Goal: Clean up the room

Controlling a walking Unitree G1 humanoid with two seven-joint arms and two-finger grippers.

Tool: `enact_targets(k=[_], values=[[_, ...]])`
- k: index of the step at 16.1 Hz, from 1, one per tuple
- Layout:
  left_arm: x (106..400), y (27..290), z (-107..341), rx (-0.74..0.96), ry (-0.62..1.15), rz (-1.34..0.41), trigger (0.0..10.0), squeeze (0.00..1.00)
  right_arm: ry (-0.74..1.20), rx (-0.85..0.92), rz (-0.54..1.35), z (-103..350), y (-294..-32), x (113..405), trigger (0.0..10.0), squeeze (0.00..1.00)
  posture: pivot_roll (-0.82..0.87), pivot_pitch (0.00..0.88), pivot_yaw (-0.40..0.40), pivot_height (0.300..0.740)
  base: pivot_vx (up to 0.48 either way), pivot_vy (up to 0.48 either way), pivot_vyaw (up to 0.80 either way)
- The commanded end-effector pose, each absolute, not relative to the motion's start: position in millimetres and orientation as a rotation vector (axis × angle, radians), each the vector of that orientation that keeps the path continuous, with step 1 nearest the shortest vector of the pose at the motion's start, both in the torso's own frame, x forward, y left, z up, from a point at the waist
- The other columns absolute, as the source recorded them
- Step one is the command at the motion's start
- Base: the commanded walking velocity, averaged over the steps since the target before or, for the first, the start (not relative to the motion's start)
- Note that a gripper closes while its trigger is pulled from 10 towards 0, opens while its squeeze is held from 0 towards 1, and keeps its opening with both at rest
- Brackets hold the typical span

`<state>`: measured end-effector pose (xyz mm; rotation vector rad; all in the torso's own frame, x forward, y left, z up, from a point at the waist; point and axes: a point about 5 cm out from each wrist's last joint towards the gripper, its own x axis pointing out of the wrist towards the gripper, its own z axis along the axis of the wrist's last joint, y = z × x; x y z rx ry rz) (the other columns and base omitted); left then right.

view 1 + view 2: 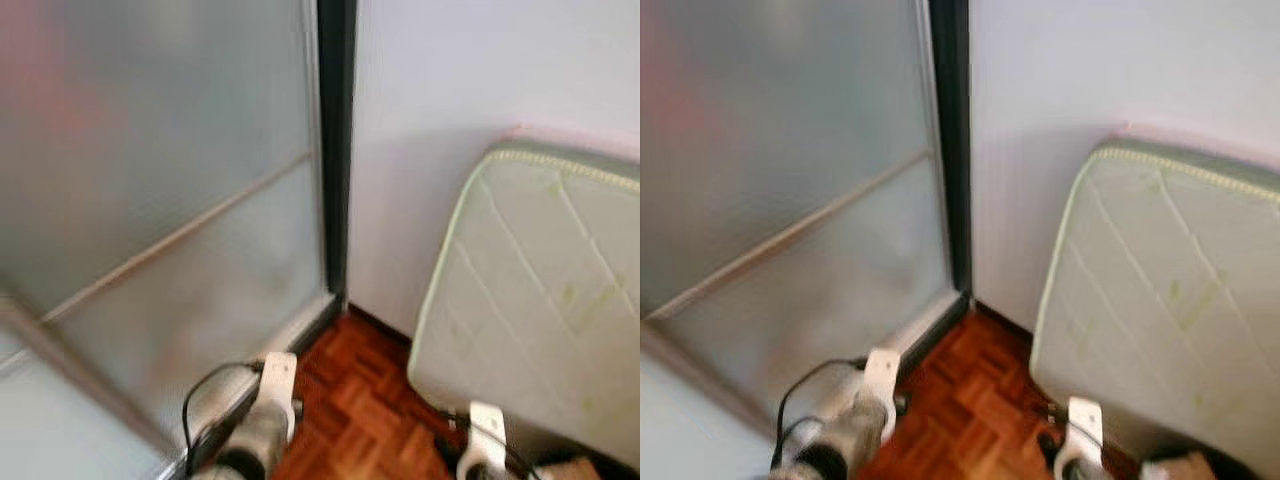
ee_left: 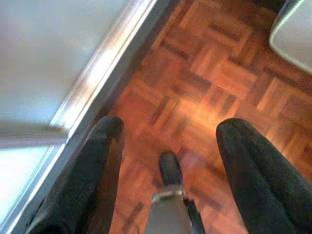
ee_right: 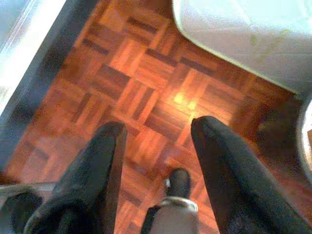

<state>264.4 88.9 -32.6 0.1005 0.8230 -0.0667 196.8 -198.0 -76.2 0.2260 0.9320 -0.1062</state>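
Soft daylight glowing through the frosted glass door (image 1: 170,200), head views hazy with motion blur, warm glare patch on the parquet floor (image 3: 183,100), near black fingers (image 2: 253,175) out of focus

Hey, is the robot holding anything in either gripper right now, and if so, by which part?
Nothing is held. The left gripper and right gripper are both open above the parquet floor.

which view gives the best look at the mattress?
Left eye view: the quilted mattress leans against the white wall, showing its top edge, piping and front face. The right eye view shows much the same. The wrist views catch a corner of it above the parquet floor.
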Motion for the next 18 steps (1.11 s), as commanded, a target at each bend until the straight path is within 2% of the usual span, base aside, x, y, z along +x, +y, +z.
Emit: enact_targets(k=[1,10,18], values=[[266.8,83.9,-30.0,0.094,0.818,-0.078,10.0,0.00,0.927,0.223,-0.108,-74.7,-199.9,199.1,10.0,0.00,0.09,0.000,-0.001,0.740,0.000,0.000,0.00],[267.8,83.6,-29.0,0.095,0.817,-0.078,10.0,0.00,0.933,0.222,-0.109,-74.5,-200.2,199.5,10.0,0.00,0.09,0.000,-0.004,0.740,0.000,0.000,0.00],[268.8,84.6,-28.3,0.105,0.806,-0.087,10.0,0.00,0.953,0.203,-0.082,-75.1,-199.1,199.0,10.0,0.00,0.08,0.000,0.006,0.740,0.000,0.000,-0.78]])
